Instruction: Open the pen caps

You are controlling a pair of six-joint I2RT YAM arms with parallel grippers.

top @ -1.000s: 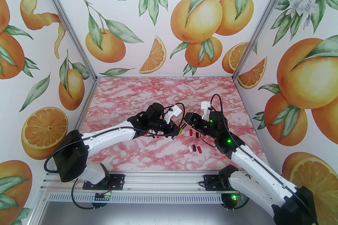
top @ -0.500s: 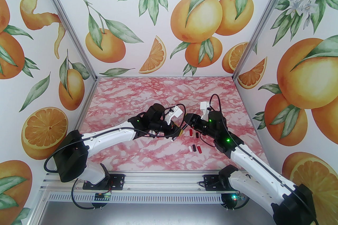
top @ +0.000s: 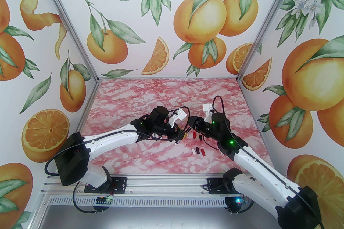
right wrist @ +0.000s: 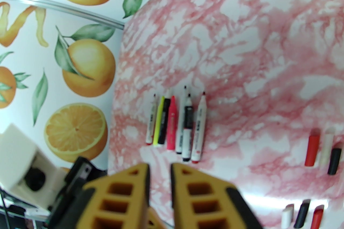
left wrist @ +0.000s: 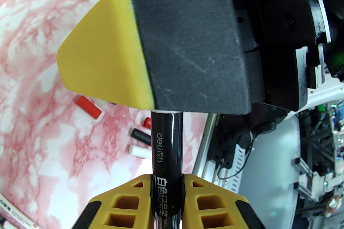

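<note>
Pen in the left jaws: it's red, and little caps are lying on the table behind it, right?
Not red. The left wrist view shows that the pen in the left jaws is black, with white writing on it. The little caps are lying on the table behind it, as you said.

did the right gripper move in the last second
Yes, slightly left: in the top view the right gripper has edged toward the left gripper, while the red cap beside it on the table stays put.
</note>
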